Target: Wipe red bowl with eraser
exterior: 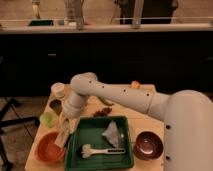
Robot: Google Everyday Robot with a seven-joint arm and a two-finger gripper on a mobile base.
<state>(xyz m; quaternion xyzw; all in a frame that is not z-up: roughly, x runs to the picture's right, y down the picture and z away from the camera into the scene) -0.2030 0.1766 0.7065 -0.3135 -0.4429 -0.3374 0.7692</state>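
The gripper point(64, 129) hangs just off the left edge of the green tray point(92, 136), its jaws closed on the eraser point(60, 140). The tan block points down over the right rim of the red bowl point(42, 150), which sits on the table point(142, 123) just left of the tray. Whether the eraser touches the bowl cannot be told. Inside the tray lie a scrub brush point(102, 150) and a grey cloth point(112, 134). A dark bowl point(148, 145) stands just right of the tray.
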